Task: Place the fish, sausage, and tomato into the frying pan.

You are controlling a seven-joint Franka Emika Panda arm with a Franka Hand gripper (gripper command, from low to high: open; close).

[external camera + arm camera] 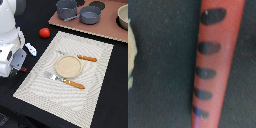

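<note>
Filling the wrist view, the sausage (214,62) shows as a reddish rod with a row of dark oval marks along it, lying on a black surface; a pale cream shape sits at one edge of that picture, too close to identify. From the exterior view the white arm (10,37) crowds the exterior view's left and partly hides the gripper and the sausage alike, so I cannot tell whether the fingers are spread or pressed together. Just beside the arm lies the fish (31,49), small and white, on the black table (115,100); the tomato (44,32) sits near it, a glossy red ball, apart from the striped placemat (95,65). On the placemat rest a round tan plate (68,66) and two orange-handled pieces of cutlery (74,84), one on either side of it; beyond, a brown board (105,34) carries the frying pan (90,15), shallow and blue-grey, beside a taller dark pot (66,8); a beige bowl (123,17) stands at the board's far right.
</note>
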